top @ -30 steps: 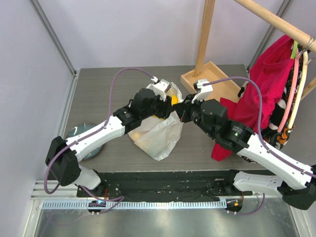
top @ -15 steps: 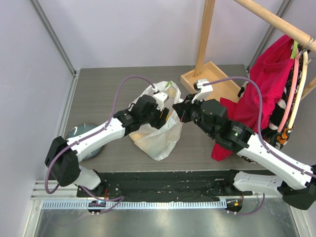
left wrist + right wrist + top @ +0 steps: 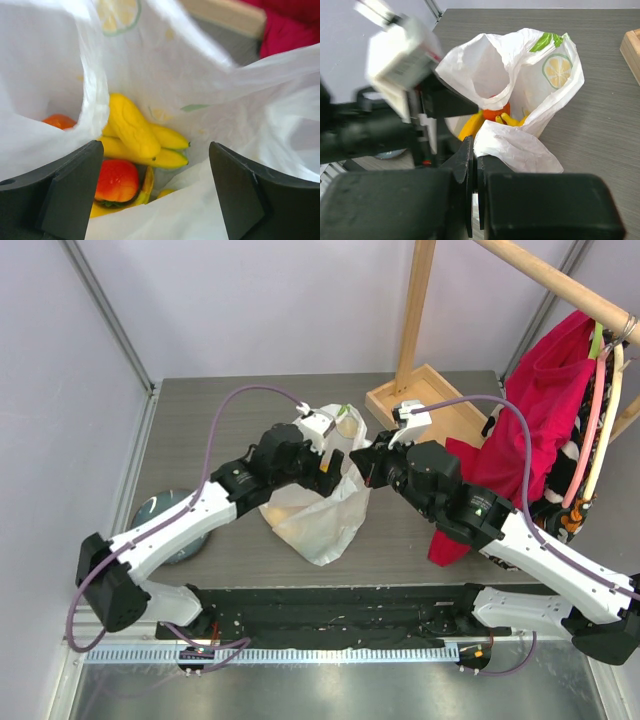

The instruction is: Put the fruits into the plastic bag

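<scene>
The left hand (image 3: pixel 156 170) is now hanging released, freshly opened over the plastic bag (image 3: pixel 322 512) mid-bench. The banana bunch (image 3: pixel 131 127) and red-orange fruit (image 3: pixel 116 180) are lying inside, while the right hand (image 3: pixel 474 167) is pinching the rim.

The overhead view is evenly, softly lit and sharp, with faint shadows on the table (image 3: pixel 420 540) and glare on the metal strip (image 3: pixel 330 690) below. In the left wrist view the bag (image 3: pixel 165 75) is washed out near white, its near folds soft, the bananas (image 3: pixel 132 125) sharper. The right wrist view shows the left arm (image 3: pixel 395 60) smeared with blur.
</scene>
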Available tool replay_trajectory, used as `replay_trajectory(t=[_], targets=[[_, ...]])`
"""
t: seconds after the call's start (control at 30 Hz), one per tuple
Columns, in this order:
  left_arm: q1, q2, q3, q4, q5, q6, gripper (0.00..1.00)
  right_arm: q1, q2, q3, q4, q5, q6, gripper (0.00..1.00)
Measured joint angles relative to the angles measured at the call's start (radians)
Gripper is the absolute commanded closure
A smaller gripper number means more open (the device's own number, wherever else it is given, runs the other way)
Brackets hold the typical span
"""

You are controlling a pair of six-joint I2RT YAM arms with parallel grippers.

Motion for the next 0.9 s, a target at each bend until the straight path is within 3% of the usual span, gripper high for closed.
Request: replay_trajectory(t=[0.23,0.4,0.63,0.73,0.77,0.9], targets=[[0.000,-0.150,0.087,0.003,-0.002,0.007,0.02,0.000,0.000,0.000,0.000,0.007,0.000,0.99],[0.000,-0.218,0.113,0.000,-0.143,0.048,0.01,0.000,0.000,0.000,-0.001,0.009,0.000,0.99],[0.001,-0.164,0.120,-0.047,-0.272,0.128,0.04,0.000,0.000,0.000,-0.001,0.010,0.000,0.99],[0.002,-0.074,0.144,-0.097,-0.309,0.141,0.29,0.000,0.000,0.000,-0.001,0.010,0.000,0.99],[0.008,-0.046,0.146,-0.109,-0.314,0.138,0.52,0.000,0.001,0.000,-0.001,0.009,0.000,0.99],[0.045,0.020,0.146,-0.155,-0.292,0.107,0.95,-0.011,0.019,0.000,0.002,0.005,-0.001,0.99]])
